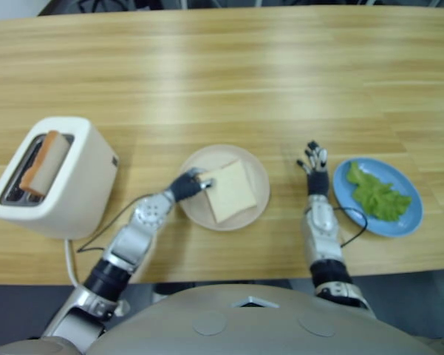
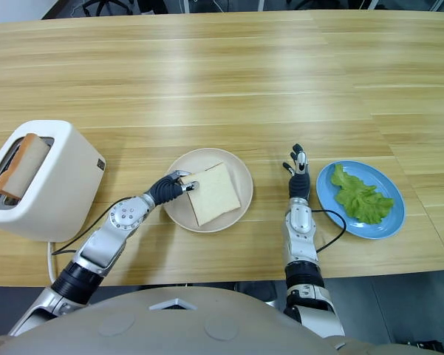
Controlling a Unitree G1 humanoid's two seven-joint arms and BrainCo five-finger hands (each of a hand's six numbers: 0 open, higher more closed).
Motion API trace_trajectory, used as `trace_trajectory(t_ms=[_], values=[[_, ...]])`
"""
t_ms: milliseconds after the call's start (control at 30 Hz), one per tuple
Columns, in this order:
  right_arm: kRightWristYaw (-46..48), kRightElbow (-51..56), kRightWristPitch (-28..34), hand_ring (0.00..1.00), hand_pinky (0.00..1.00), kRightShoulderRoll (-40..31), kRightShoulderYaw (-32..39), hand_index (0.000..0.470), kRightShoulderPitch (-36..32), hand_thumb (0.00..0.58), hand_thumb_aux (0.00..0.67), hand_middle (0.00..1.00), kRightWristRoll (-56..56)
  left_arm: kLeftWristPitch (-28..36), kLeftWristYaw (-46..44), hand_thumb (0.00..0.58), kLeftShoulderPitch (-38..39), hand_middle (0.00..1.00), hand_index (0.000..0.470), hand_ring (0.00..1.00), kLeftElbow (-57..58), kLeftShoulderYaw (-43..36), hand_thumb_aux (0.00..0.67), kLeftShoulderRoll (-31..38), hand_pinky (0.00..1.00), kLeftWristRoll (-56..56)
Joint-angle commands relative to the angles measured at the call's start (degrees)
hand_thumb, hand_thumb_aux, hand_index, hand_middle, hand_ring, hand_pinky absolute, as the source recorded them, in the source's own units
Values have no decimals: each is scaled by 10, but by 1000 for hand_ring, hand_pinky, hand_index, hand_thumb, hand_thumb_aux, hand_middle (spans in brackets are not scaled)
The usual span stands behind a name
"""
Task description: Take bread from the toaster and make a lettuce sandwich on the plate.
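Left robot hand [image 2: 167,188] pinches flat square bread [image 2: 214,194]; right robot hand [image 2: 298,170] splayed, empty.

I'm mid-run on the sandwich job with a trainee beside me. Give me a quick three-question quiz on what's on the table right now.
1. True or false: the toaster is empty.
2. Which hand touches the bread slice on the beige plate?
3. The lettuce lies on: A the beige plate, B the blue plate, C the toaster.

Key:
1. False; a second slice stands in one slot.
2. The left hand, at the slice's corner.
3. B.
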Motion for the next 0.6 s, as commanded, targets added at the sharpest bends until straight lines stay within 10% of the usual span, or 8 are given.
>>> trace_trajectory(t_ms=[33, 67, 100, 133, 167, 600], values=[[3, -2, 22, 0, 0, -2, -1, 0, 15, 0, 0, 0, -1, -19, 16, 580, -6, 1000, 460, 1000, 38, -9, 670, 15, 1000, 62], [3, -4, 23, 0, 0, -2, -1, 0, 16, 0, 0, 0, -1, -23, 26, 523, -11, 1000, 316, 1000, 43, -20, 460, 21, 1000, 93], [3, -6, 25, 0, 0, -2, -1, 0, 17, 0, 0, 0, -1, -26, 30, 523, -13, 1000, 316, 1000, 49, -25, 460, 23, 1000, 109], [4, -9, 26, 0, 0, -2, 0, 0, 17, 0, 0, 0, -1, -30, 31, 0, -13, 396, 0, 396, 50, -28, 0, 23, 396, 121], [4, -11, 28, 0, 0, -2, 1, 0, 18, 0, 0, 0, -2, -31, 35, 0, -12, 0, 0, 0, 46, -34, 0, 27, 0, 142], [12, -70, 42, 0, 0, -4, 16, 0, 39, 0, 0, 0, -13, -10, 54, 0, 58, 0, 0, 0, -260, 18, 0, 92, 0, 426]])
